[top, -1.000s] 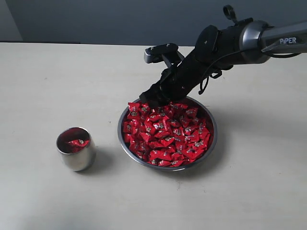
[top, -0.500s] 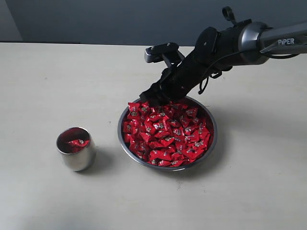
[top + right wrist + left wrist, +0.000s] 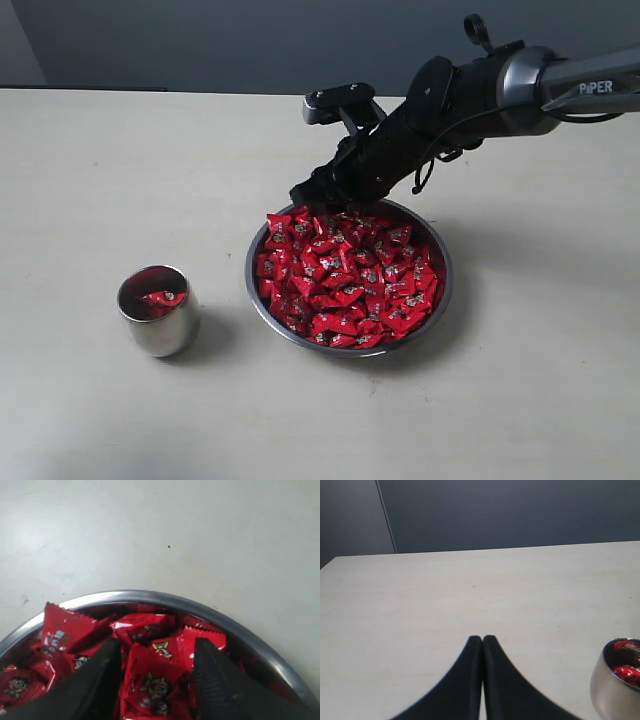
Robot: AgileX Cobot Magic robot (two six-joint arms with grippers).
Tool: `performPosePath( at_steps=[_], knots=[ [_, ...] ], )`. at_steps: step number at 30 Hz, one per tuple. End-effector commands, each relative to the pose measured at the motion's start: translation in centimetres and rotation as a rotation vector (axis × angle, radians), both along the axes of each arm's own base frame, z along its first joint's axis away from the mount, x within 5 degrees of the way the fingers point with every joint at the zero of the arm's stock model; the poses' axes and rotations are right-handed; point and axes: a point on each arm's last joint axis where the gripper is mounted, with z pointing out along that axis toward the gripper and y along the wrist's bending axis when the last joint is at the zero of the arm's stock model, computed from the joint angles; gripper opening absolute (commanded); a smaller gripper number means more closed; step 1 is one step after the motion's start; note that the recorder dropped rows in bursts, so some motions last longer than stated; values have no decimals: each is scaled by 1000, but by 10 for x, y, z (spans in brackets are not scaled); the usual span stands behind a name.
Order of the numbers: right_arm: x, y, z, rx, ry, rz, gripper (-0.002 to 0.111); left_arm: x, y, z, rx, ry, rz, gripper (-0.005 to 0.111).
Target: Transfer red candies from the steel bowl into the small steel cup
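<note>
**Pincers over a tabletop: right pincer (image 3: 157, 641) spread above the candies, left pincer (image 3: 482, 638) closed**

In the exterior view, a black arm reaches in from the upper right and slants down toward the far edge of the steel bowl (image 3: 446, 285). The right pincer sits at the end of this arm, just above the rim on the side farthest from the camera. In the right wrist view its two dark fingers (image 3: 102, 680) stand well apart, with red wrappers lying in the gap between them. Neither finger clearly presses on a wrapper.

The bowl rests on a pale table (image 3: 120, 180), a little right of centre. It is heaped almost to the brim with red candies (image 3: 345, 280). Each one is a small shiny packet with a tiny light-and-dark printed mark.

The small steel cup (image 3: 160, 335) stands upright to the left of the bowl. It is a little nearer the camera and clearly apart from the bowl. A few red candies lie inside it, and its polished wall reflects their colour.

The left pincer appears only in the left wrist view. Its two black fingers meet at the tips with nothing between them, above bare table. The cup shows at the edge of that view.
</note>
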Motion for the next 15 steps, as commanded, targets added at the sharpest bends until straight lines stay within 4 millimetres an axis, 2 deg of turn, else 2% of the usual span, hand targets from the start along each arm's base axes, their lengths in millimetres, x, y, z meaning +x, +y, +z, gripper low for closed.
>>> performPosePath(
  at_steps=[1,7,15],
  knots=[
    [3,0,-3,1,-3,-9,45,0,0,-1,-3,-3,1,0],
    [3,1,-12,5,24,-23,45,0,0,-1,-3,-3,1,0],
    [0,2,-12,16,59,-24,45,0,0,-1,-3,-3,1,0]
  ],
)
